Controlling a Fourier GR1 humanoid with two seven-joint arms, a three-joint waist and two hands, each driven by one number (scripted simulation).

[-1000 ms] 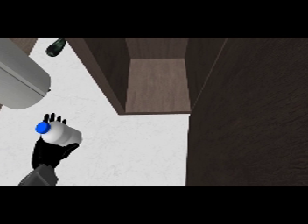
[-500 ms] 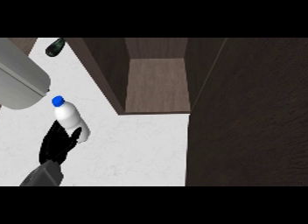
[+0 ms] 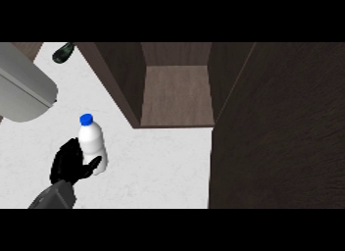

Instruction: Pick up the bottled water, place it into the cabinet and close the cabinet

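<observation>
White, faintly marbled counter [image 3: 161, 162] fills the lower left and middle of the frame, and it's seen from steeply above. Up at the top centre an open cabinet [image 3: 177, 93] is seen, dark brown wood, with its inner floor a lighter brown and its side walls running up towards the top edge. Its door [image 3: 284, 132] is swung wide, so the whole right side of the frame is taken up by one big dark wood panel.

Over at the upper left a large pale grey rounded object [image 3: 16, 88] is parked; what it is can't really be told from this angle. Just above it, right at the top edge, a small dark green bottle-shaped thing [image 3: 63, 52] is lying tilted on the counter, only partly in view.

The bottled water [image 3: 93, 142] is found in the left half of the frame, a bit below the middle: white body, blue cap, cap pointing up-frame and the bottle leaning slightly. It's sitting left of the cabinet opening and clearly outside it, with bare counter seen between the two.

Only one hand is shown, the left hand [image 3: 68, 164], coming up from the lower left on a grey forearm [image 3: 52, 198]. Its black fingers are wrapped round the lower part of the bottle, so the bottle is being gripped from the left and underneath, and the bottom of it is partly hidden by the fingers. Whether the base is touching the counter can't be told.
</observation>
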